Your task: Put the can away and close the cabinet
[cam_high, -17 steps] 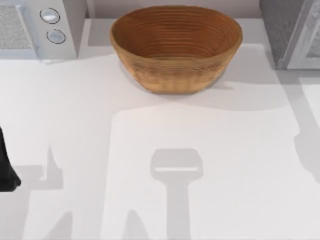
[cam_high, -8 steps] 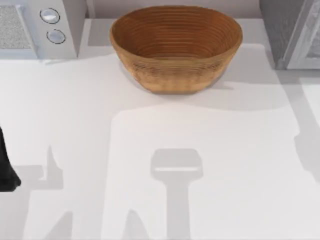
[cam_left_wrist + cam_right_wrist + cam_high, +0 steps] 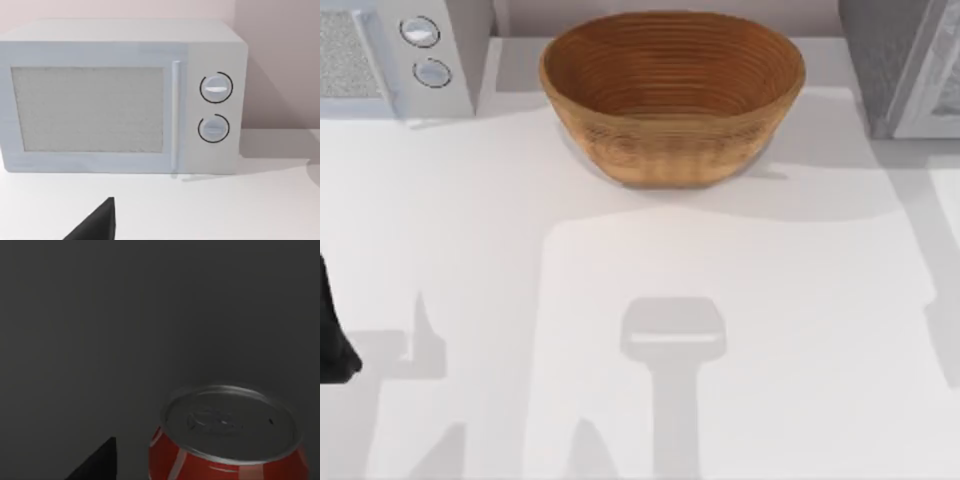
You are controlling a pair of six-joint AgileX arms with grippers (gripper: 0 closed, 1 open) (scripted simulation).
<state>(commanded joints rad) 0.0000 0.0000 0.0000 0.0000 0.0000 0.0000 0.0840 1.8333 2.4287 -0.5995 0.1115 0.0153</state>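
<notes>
Right gripper (image 3: 95,462) just beside the upright can (image 3: 227,442), dark grey surface behind, grip undeterminable, left arm (image 3: 332,330) parked at table's left edge

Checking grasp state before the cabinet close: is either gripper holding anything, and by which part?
Cannot be told. The right wrist view has the can close below the camera against a dark grey surface, but no fingers on it. The left arm sits at the table's left edge, near the microwave.
</notes>
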